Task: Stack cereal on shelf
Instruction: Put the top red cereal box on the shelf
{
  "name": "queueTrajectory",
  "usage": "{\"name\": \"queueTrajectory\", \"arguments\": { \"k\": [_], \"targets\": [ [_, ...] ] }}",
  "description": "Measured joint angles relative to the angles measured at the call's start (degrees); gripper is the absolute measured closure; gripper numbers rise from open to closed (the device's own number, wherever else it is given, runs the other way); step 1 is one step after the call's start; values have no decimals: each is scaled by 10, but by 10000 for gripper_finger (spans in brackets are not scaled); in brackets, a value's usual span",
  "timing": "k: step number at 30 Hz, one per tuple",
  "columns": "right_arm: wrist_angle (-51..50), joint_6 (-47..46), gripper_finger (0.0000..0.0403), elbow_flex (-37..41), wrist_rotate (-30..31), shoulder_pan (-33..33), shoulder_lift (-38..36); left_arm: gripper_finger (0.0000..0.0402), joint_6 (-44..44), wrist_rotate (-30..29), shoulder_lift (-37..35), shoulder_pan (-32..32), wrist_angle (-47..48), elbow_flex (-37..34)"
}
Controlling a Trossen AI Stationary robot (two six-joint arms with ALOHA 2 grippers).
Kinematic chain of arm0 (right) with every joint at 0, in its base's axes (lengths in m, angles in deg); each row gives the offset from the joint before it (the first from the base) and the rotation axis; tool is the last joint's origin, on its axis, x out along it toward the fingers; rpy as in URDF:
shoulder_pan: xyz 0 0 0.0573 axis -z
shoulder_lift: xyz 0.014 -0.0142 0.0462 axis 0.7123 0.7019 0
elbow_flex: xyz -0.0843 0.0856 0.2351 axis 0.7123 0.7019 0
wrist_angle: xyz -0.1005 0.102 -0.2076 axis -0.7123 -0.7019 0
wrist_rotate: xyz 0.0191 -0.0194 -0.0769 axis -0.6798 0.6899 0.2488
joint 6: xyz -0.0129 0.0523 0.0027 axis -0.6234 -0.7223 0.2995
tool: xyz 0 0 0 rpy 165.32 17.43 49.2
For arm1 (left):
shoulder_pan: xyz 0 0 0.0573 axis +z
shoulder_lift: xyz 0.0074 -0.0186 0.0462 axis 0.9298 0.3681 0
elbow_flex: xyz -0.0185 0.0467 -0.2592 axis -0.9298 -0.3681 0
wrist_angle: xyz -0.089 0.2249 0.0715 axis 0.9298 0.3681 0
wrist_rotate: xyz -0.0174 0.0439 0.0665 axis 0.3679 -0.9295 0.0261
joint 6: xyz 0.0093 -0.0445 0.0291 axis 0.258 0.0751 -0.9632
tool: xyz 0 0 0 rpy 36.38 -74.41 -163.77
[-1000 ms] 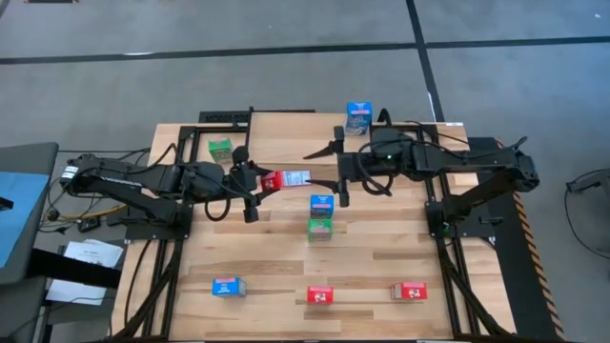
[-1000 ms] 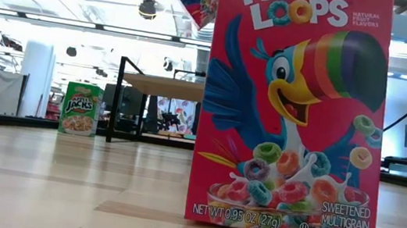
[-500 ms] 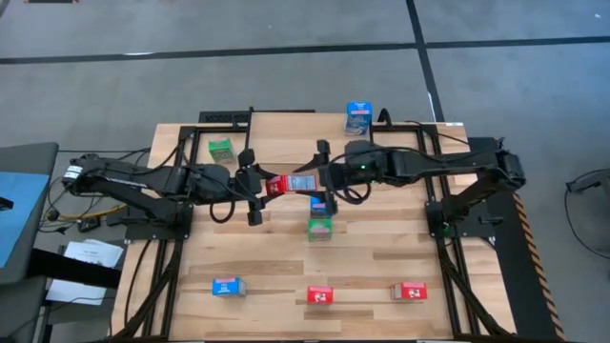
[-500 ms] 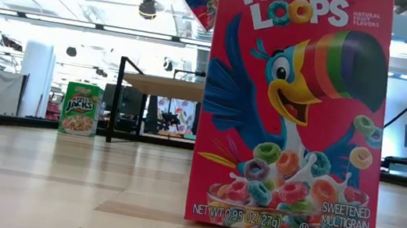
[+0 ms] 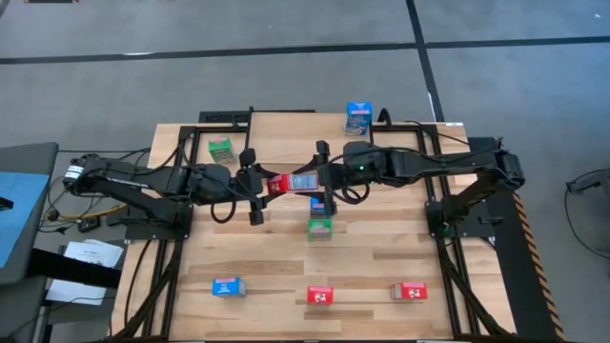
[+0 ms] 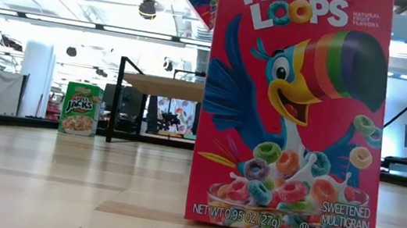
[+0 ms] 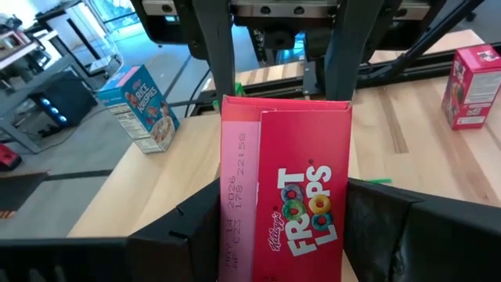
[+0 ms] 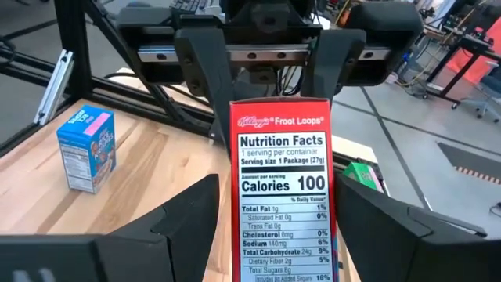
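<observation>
Three red (image 5: 319, 295), three blue (image 5: 358, 116), two green (image 5: 220, 148)

Red printed cereal box (image 5: 289, 180) above the wooden slatted tabletop's (image 5: 276, 257) middle between left gripper (image 5: 255, 184) and right gripper (image 5: 322, 178), three small boxes along the near edge, green box (image 5: 221, 148) near the far-left corner.

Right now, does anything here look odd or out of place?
Yes: a red Froot Loops box hangs in mid-air above the table, lying flat between the left gripper and right gripper, both around it from opposite ends.
</observation>
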Motion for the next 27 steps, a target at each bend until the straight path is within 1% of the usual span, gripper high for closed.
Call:
{"name": "queueTrajectory", "arguments": {
  "k": [6,12,19,22,27],
  "targets": [
    [-2,-23,131,0,1,0,0,212,0,0,0,0,-2,0],
    [-22,-29,131,1,10,4,0,212,-5,0,0,0,-9,0],
    [-23,-43,133,1,11,4,0,212,-11,0,0,0,-15,0],
    [-24,-43,140,1,11,4,0,212,-10,0,0,0,-15,0],
    [-24,-44,165,1,11,4,0,212,0,0,0,0,-15,0]
  ]
}}
